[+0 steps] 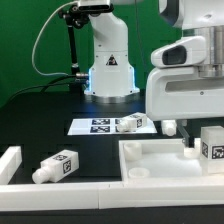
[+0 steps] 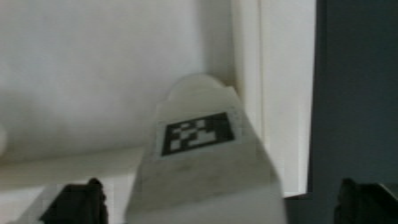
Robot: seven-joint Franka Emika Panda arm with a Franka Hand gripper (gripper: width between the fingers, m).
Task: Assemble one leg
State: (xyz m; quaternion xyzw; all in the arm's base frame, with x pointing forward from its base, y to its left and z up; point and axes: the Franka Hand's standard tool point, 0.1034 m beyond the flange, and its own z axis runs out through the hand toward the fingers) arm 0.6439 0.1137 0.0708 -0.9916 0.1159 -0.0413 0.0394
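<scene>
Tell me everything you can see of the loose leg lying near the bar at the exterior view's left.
The leg is a small stubby white peg, plastic by its look, with black-and-white square tags on its thicker end. It lies on its side on the dark table, tilted, narrow end toward the exterior view's left. The long white bar is close by; contact is unclear. Nothing grips it.

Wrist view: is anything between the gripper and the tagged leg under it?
Nothing visible does. The leg sits in plain sight between the gripper's spread fingertips, and no other part crosses it. A white wall runs close along one side of the leg, so clearance there looks tight.
</scene>
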